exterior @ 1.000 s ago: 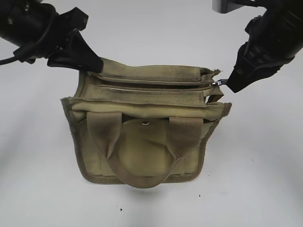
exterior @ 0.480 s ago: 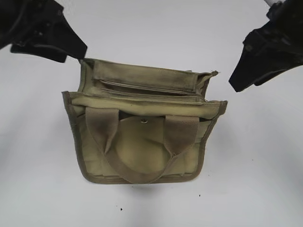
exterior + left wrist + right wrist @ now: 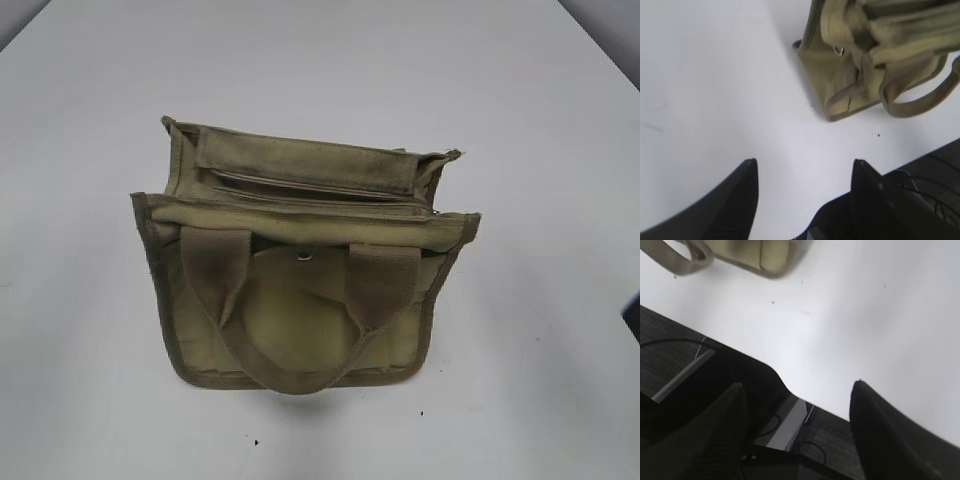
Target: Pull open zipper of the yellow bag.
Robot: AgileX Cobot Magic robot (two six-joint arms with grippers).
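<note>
The yellow bag point(image 3: 300, 300), an olive-khaki canvas tote, stands on the white table with its top tilted toward the exterior camera. Its zipper point(image 3: 320, 187) runs as a long dark slit across the top, from the left end to the right corner. I cannot make out the pull tab. Neither gripper shows in the exterior view. In the left wrist view, my left gripper point(image 3: 804, 167) is open over bare table, well short of the bag point(image 3: 865, 65). My right gripper point(image 3: 797, 388) is open too, with nothing between its fingers. The bag's bottom corner point(image 3: 765, 255) lies far off at that view's top.
One webbing handle hangs down the bag's front, around a round snap button point(image 3: 306, 257). The near table edge point(image 3: 765, 365) shows in the right wrist view, with dark floor and cables below it. A dark sliver point(image 3: 634, 315) sits at the exterior view's right edge.
Both grippers have let go of the bag's ends, opened and drawn back out of the exterior view. The bag's top has slackened and settled.
</note>
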